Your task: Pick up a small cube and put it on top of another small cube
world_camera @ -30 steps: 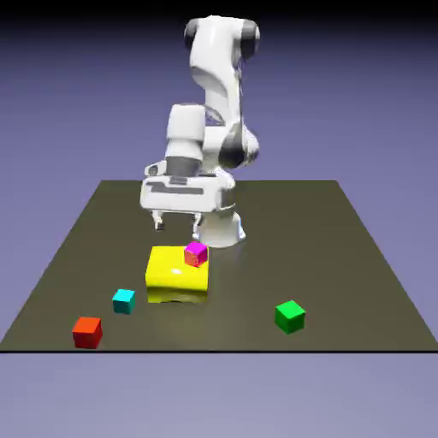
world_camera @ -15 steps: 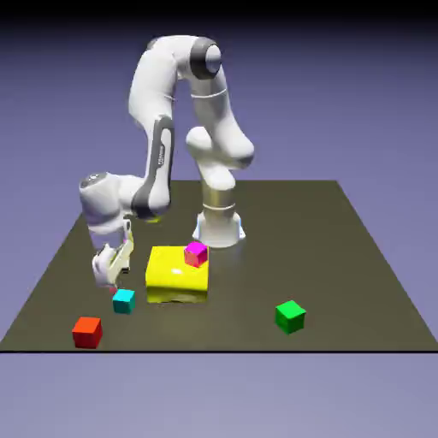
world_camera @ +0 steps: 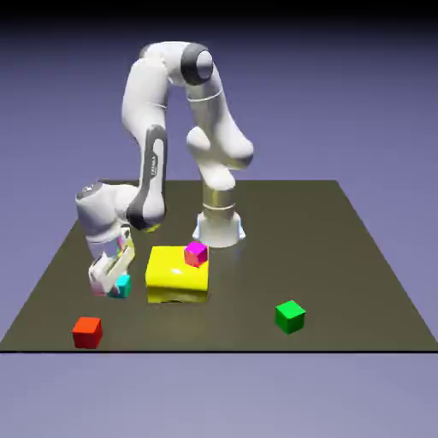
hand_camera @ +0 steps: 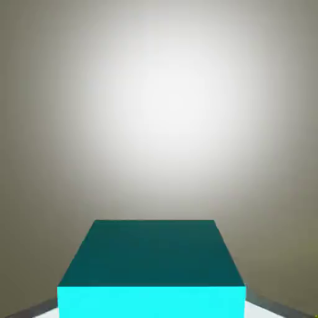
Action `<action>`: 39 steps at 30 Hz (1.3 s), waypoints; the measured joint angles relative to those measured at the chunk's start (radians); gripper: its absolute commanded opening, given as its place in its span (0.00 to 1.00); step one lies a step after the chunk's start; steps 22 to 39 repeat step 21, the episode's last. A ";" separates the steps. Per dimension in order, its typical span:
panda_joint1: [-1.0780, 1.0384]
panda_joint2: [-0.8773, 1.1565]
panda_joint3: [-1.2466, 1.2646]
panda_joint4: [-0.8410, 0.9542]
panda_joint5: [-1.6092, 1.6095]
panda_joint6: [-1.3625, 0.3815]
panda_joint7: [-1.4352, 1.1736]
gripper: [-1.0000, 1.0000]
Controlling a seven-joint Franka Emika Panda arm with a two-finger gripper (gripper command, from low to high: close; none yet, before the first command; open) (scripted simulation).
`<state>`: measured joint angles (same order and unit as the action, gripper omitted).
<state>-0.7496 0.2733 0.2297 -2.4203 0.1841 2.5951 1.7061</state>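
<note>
My gripper (world_camera: 111,281) hangs low at the exterior view's left, just left of the yellow block, and is shut on the small cyan cube (world_camera: 121,287). In the hand view the cyan cube (hand_camera: 152,267) fills the bottom middle, and only thin grey slivers of the fingertips (hand_camera: 34,308) show beside it. A small magenta cube (world_camera: 196,253) rests on the big yellow block (world_camera: 175,275). The red cube (world_camera: 86,332) lies near the front left. To the front right stands the green cube (world_camera: 290,316).
The robot's base (world_camera: 220,227) stands behind the yellow block. The dark table (world_camera: 342,257) ends in a front edge just below the red and green cubes.
The arm swung from above the yellow block down to the exterior view's left. The gripper closed around the cyan cube, which now sits a little higher in the picture than before.
</note>
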 measured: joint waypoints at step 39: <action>0.490 0.165 0.350 0.101 -0.396 -0.036 0.042 1.00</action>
